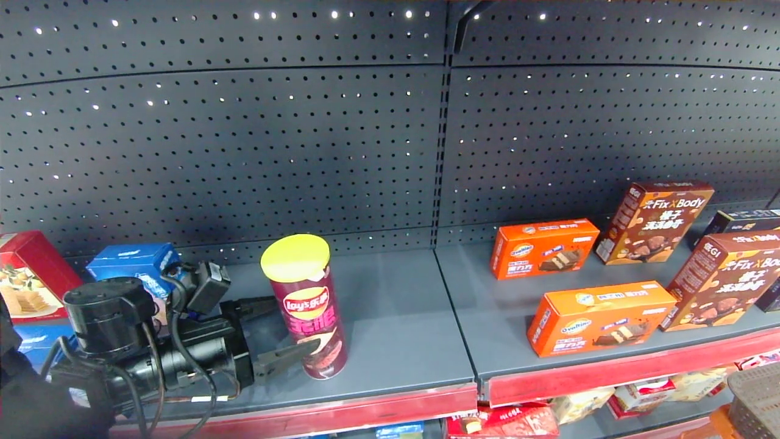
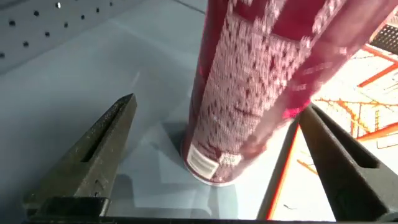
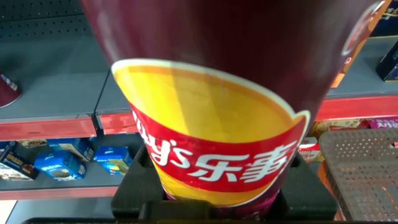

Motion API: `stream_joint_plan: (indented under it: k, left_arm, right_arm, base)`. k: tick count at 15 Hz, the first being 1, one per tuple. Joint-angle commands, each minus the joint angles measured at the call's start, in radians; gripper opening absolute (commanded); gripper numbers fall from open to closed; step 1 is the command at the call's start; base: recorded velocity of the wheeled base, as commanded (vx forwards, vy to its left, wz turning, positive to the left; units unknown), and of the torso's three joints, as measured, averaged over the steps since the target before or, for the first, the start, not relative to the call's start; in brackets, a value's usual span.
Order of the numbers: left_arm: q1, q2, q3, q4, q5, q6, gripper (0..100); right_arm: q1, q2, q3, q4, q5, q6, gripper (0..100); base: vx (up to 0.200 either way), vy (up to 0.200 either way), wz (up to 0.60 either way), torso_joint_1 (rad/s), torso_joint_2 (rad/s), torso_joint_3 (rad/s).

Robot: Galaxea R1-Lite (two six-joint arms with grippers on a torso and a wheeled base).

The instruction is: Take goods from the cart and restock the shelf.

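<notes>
Can (image 1: 308, 305) upright on shelf (image 1: 396, 317), near shelf's front edge. Light, hard tube. Sides smooth, likely slippy. Tall, so tips easy. Hold round middle, not lid; squeeze soft. Left claw (image 1: 297, 323) spread wide, not squeezing, one finger each side of can, low down. Second can (image 3: 211, 124) out in front of shelf, seems gripped by right claw (image 3: 211, 202); its base is partly hidden.

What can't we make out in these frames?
Head view: blue box partly hidden behind the left arm; basket cut off at the corner.
Left wrist view: chips can, top cut off by the upper edge, print blurred.
Right wrist view: second chips can, ends cut off; hides the shelf middle.
</notes>
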Motion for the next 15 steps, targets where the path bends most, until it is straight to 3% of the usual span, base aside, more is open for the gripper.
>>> stream_joint_plan:
  k: [1, 7, 11, 12, 14, 15]
  left_arm:
    - [0.003, -0.015, 0.036, -0.003, -0.005, 0.001, 100]
    - [-0.026, -0.167, 0.122, -0.02, -0.025, -0.007, 100]
    - [-0.025, -0.273, 0.148, -0.02, 0.004, -0.01, 100]
    - [-0.028, -0.316, 0.157, -0.017, 0.064, -0.007, 100]
    - [-0.083, -0.404, 0.16, -0.005, 0.292, -0.021, 100]
    - [-0.105, -0.425, 0.162, -0.005, 0.358, -0.036, 100]
  right_arm:
    - [0.001, 0.0, 0.004, -0.001, 0.001, 0.0, 0]
    - [0.002, 0.003, 0.009, -0.001, 0.001, 0.0, 0]
    - [0.001, 0.003, 0.007, -0.001, -0.001, 0.0, 0]
    - [0.001, 0.0, 0.009, -0.001, -0.001, 0.0, 0]
    - [0.001, 0.0, 0.011, -0.001, -0.001, 0.0, 0]
    - [0.001, 0.0, 0.011, 0.001, -0.001, 0.0, 0]
  base:
    - [0.0, 0.0, 0.0, 0.0, 0.0, 0.0]
    - [0.0, 0.0, 0.0, 0.0, 0.0, 0.0]
    - [0.0, 0.0, 0.0, 0.0, 0.0, 0.0]
    - [0.0, 0.0, 0.0, 0.0, 0.0, 0.0]
    - [0.0, 0.0, 0.0, 0.0, 0.0, 0.0]
    - [0.0, 0.0, 0.0, 0.0, 0.0, 0.0]
